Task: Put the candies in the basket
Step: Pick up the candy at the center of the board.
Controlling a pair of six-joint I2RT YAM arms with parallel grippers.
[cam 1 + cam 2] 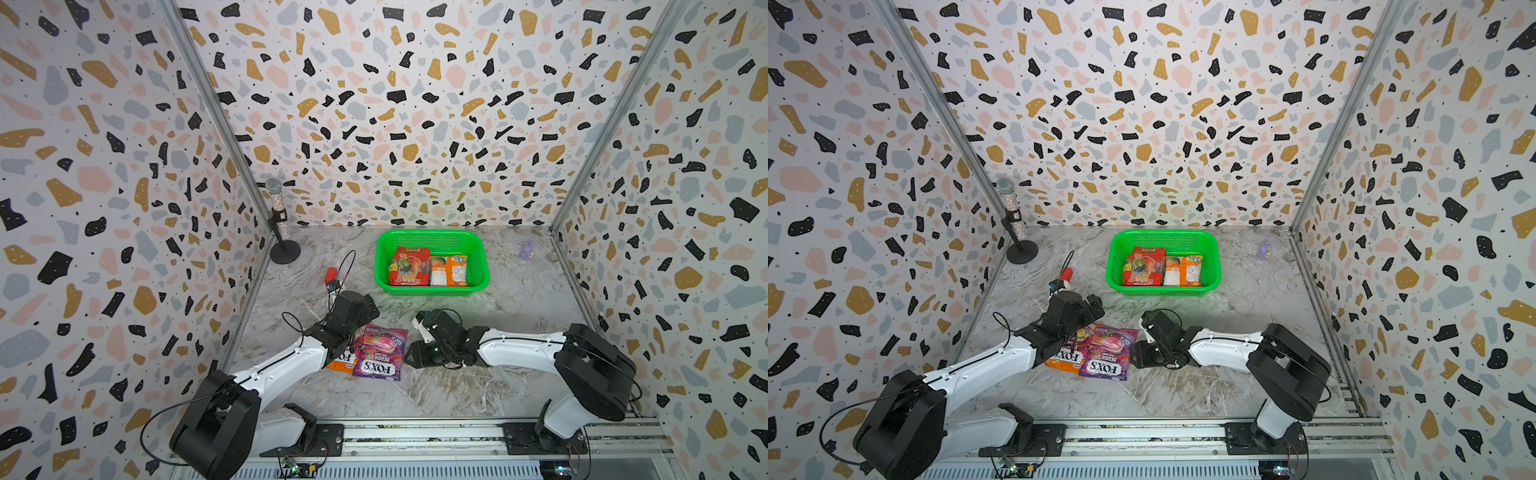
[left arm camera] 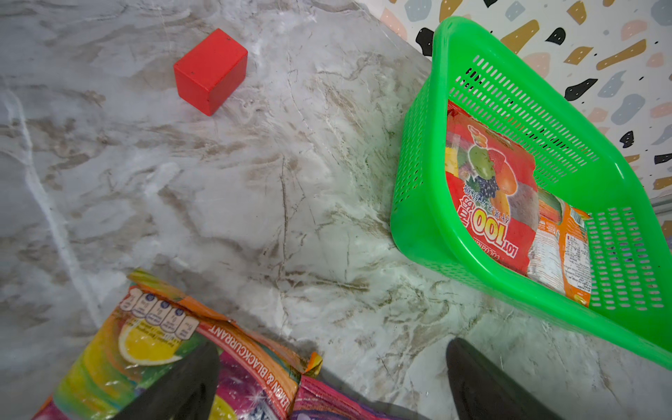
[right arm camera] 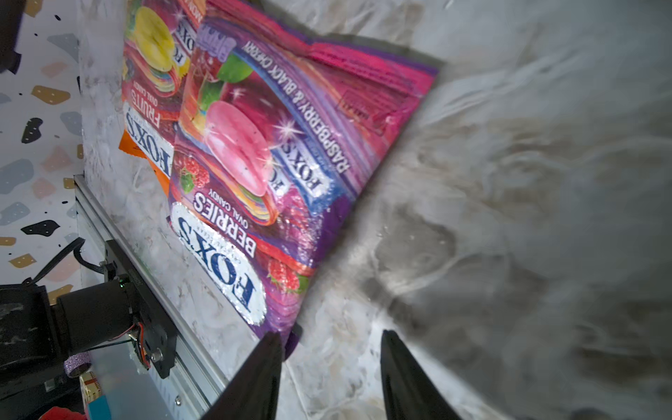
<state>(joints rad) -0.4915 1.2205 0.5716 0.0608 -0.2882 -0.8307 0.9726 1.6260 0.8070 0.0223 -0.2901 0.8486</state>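
**While two bags lie on the marble, my jaws stand apart**

Where the grey-veined marble table meets speckled terrazzo walls, the green slotted basket sits far. It holds a glossy red bag and an orange bag side by side. Near me, the purple bag overlaps the Fruits bag. My left gripper gapes, one finger over that bag. My right gripper is parted, one tip at the purple corner. My left wrist view shows the red block whole, a matte cube.
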